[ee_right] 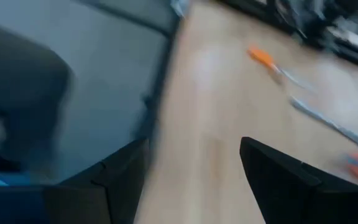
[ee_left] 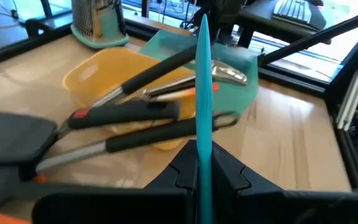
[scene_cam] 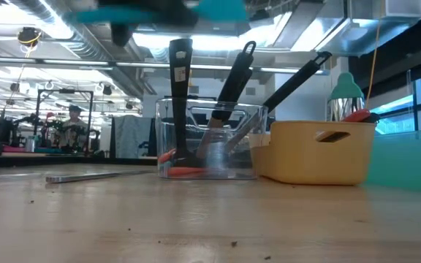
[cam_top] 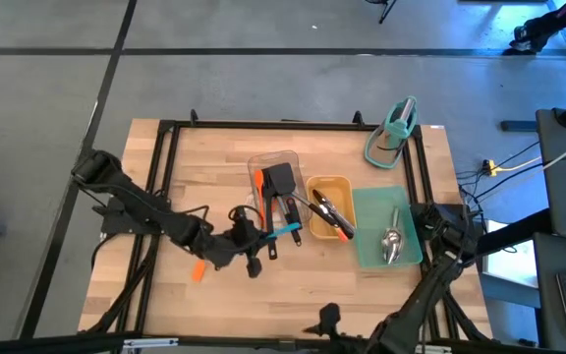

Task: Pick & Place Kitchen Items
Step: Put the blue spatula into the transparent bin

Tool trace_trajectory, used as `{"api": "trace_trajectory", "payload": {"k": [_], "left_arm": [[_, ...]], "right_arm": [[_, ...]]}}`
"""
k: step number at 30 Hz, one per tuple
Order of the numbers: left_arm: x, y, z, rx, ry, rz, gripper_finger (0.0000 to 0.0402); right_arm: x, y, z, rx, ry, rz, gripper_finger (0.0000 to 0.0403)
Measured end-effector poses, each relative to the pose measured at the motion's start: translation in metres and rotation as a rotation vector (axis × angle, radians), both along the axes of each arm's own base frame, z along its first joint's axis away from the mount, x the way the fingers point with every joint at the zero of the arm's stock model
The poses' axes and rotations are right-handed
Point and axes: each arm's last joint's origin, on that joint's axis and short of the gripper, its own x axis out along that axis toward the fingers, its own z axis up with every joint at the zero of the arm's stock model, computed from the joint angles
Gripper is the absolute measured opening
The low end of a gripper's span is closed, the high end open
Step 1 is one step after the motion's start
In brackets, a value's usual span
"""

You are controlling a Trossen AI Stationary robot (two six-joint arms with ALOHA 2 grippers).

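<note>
Fingers of the left gripper [ee_left: 199,163] were pressed tight together on the thin blue spatula [ee_left: 202,93], and we saw its blade standing up edge-on straight from between the two dark fingertips [ee_left: 182,171]. Beyond those fingertips lay the yellow tray [ee_left: 98,71], with black-handled tongs [ee_left: 148,134] and a second black handle [ee_left: 160,65] slanting across its rim. Off to one side of the fingers we made out a black slotted turner [ee_left: 8,140], and past the yellow tray the teal tray [ee_left: 229,53] held a shiny steel spoon [ee_left: 229,73]. From above, we placed the left gripper [cam_top: 258,246] over the wooden table [cam_top: 155,295], just short of the clear tray [cam_top: 288,159], whose utensils stood upright with their black handles [scene_cam: 180,80] leaning out of it. An orange spatula [cam_top: 198,269] lay flat on the table behind the left gripper. Well beyond the trays the teal stand [cam_top: 393,133] sat near the table's far corner. Right gripper [ee_right: 194,171] fingers stood wide apart with nothing between them, and we saw it low at the table's edge; farther off past those fingers an orange-handled utensil [ee_right: 263,59] lay on the wood.
</note>
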Motion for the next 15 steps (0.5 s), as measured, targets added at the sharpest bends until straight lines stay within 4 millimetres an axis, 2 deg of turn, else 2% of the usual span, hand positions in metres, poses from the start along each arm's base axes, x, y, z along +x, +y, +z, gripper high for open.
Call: {"api": "trace_trajectory", "payload": {"k": [3, 8, 12, 15], "left_arm": [[0.011, -0.012, 0.020, 0.032, 0.035, -0.005, 0.0008], [0.032, -0.031, 0.055, 0.139, 0.197, 0.020, 0.0008], [0.052, -0.027, 0.069, 0.225, 0.380, 0.088, 0.0008], [0.068, -0.014, 0.076, 0.221, 0.506, 0.117, 0.0008]], "right_arm": [[0.004, 0.001, 0.001, 0.085, -0.056, 0.101, 0.0257], [0.011, -0.011, -0.015, 0.200, -0.082, 0.236, 0.0257], [0.008, -0.024, -0.024, 0.294, -0.164, 0.309, 0.0255], [-0.005, -0.028, -0.032, 0.316, -0.209, 0.347, 0.0250]]}}
